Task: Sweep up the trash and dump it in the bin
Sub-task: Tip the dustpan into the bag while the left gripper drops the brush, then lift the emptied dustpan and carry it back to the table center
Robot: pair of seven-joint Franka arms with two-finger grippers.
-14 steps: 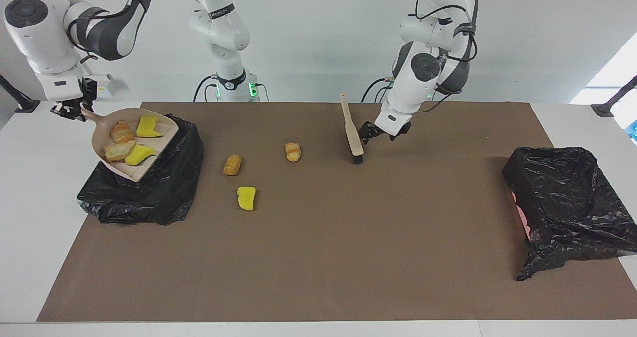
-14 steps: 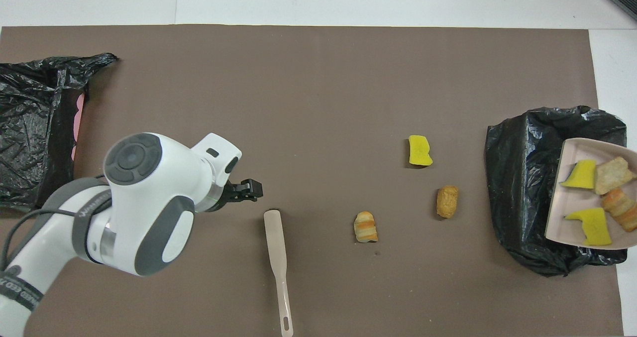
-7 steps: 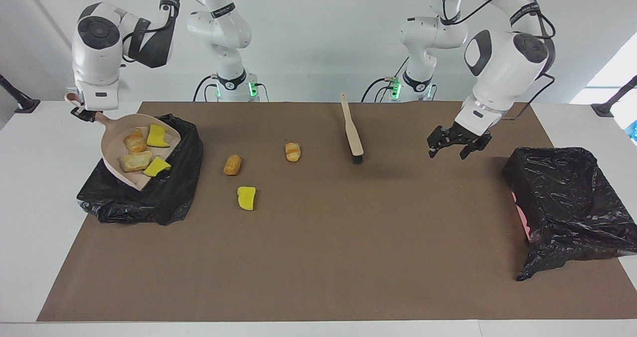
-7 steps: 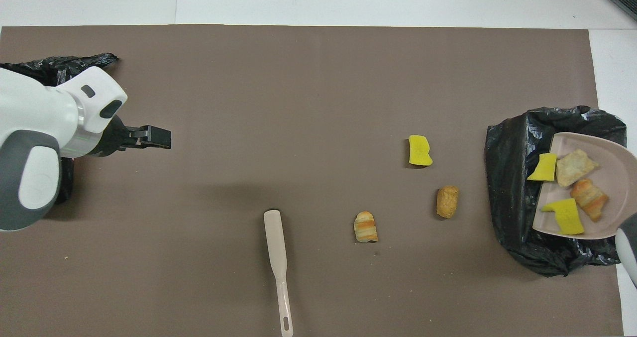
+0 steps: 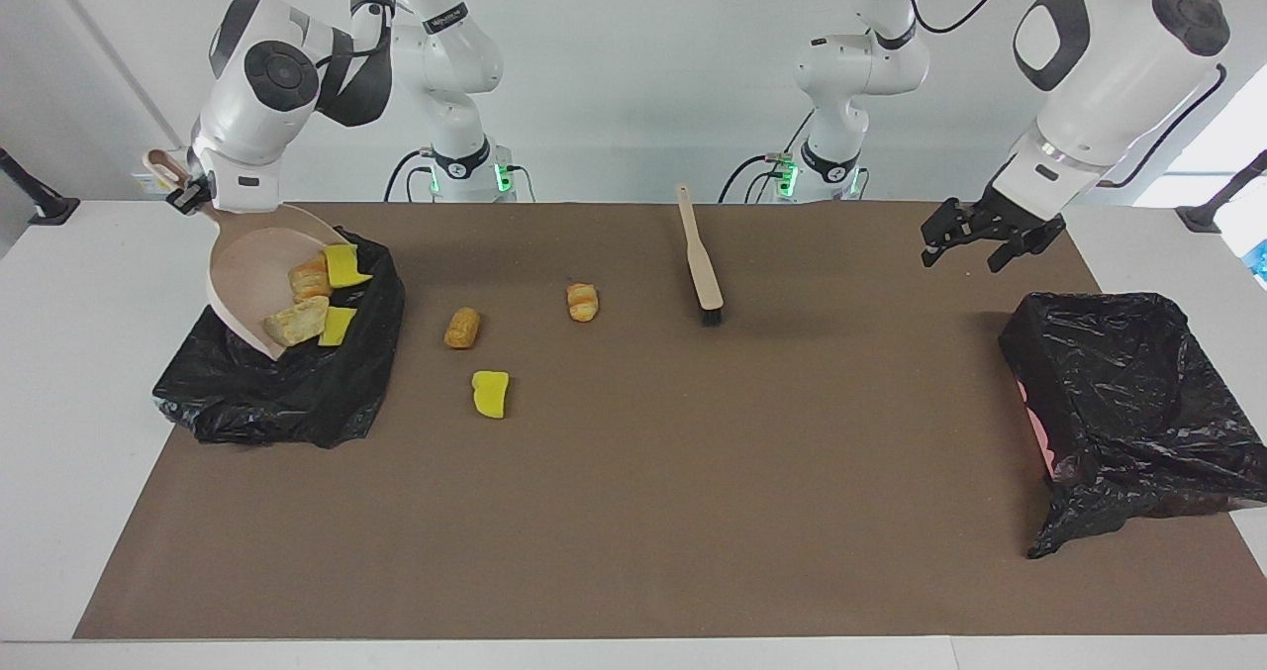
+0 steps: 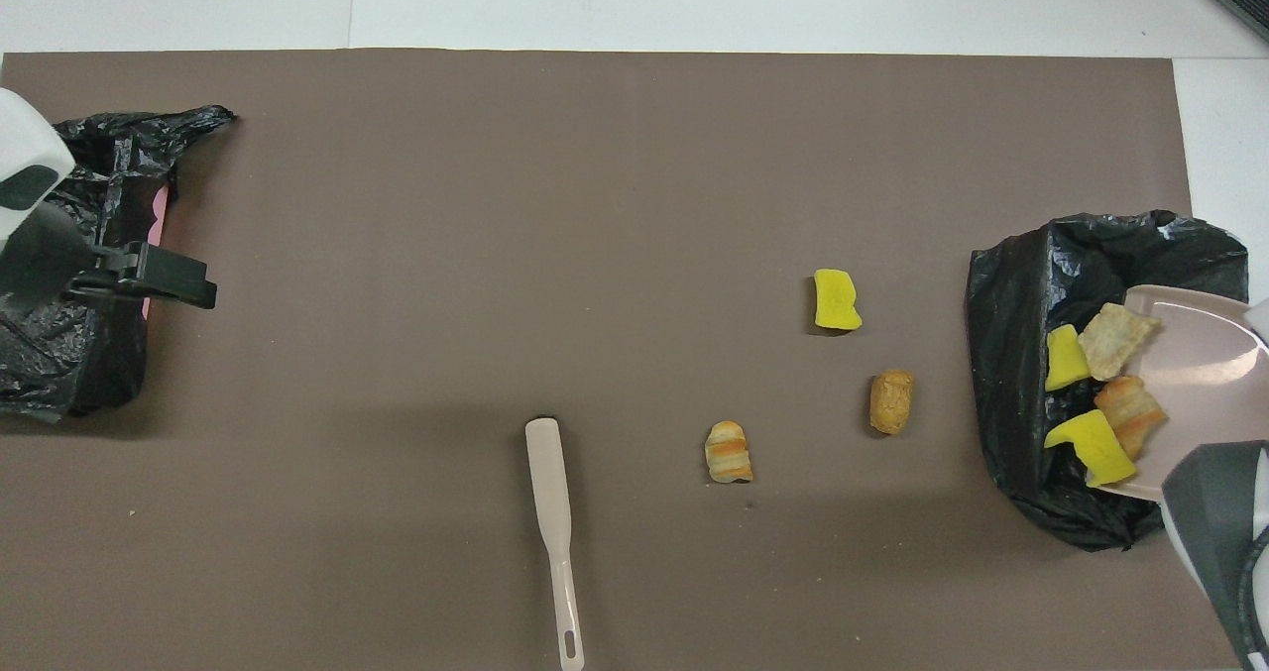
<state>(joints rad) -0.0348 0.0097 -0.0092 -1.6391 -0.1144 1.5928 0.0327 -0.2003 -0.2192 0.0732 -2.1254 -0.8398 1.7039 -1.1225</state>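
Facing view: right pincer (image 5: 188, 193) gripping tilted dustpan (image 5: 243, 269), dumping trash (image 5: 319, 296) into bin (image 5: 297, 383); left pincer (image 5: 982, 239) released, idling; next, tipping further

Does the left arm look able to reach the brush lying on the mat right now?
Probably yes: the left end effector is open, holds nothing, and bare mat lies between it and the brush.

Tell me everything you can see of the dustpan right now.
The dustpan is a beige, plastic-looking scoop with a curved rim and a short handle. The right claw is shut on that handle, holding the pan tilted mouth-down over the black-bagged bin at the right arm's end of the table. Four scraps of trash, two yellow and two bread-like, lie crowded at its lowered lip, above the bag's opening.
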